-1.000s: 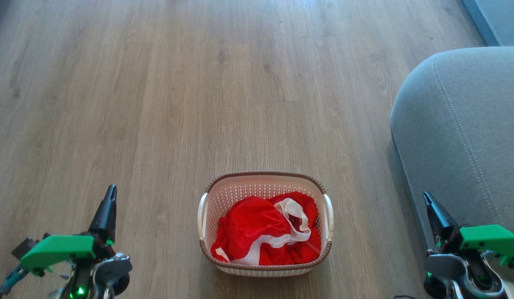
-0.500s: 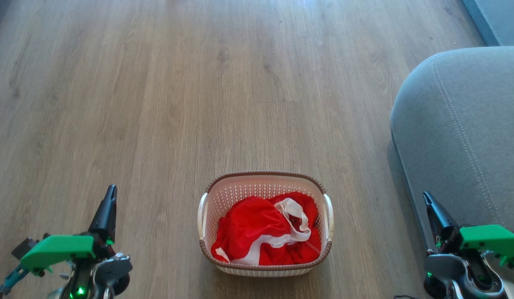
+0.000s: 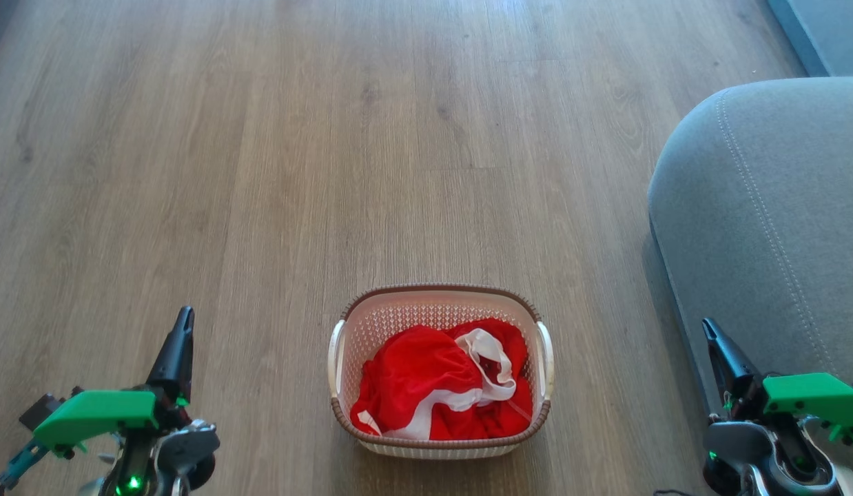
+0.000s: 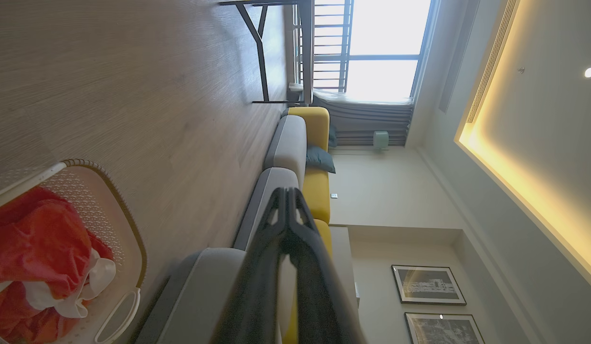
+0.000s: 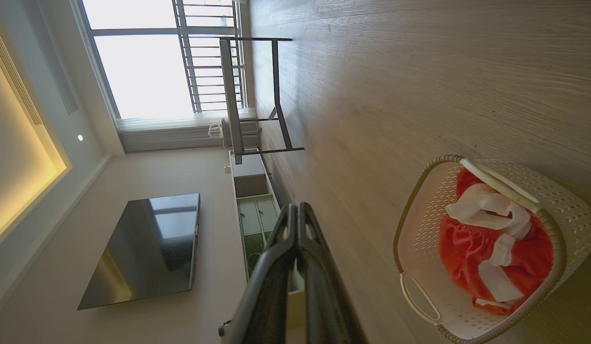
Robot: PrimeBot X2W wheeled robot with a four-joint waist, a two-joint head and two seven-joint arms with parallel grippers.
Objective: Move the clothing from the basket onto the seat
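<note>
Clothing: lies bunched in the basket, none of it on the seat yet. Covers the near part of the basket floor and slumps against the near wall, as loose, unfolded fabric does. Looks bright red, soft and crumpled, with white bands crossing the folds and a white loop of trim on top toward the right. Probably more than one piece, though hard to tell apart by eye. Shows the same red and white in both wrist views.

Stands upright on the wooden floor, that basket, straight ahead and midway between the two arms, so within reach of either. Cream and perforated, with a brown rim and a white handle on each side. Well apart from the seat, grey and stitched at the right of the head view.

At the lower left, left gripper clenched to a point, grasping nothing, above bare floor. At the lower right, right gripper likewise clenched and empty, near the seat's edge. Both held back and out to the sides, seemingly a rest pose leaving the basket unblocked.

Judged as the very start: clothing untouched, jaws to part before any grab at the top fold.
</note>
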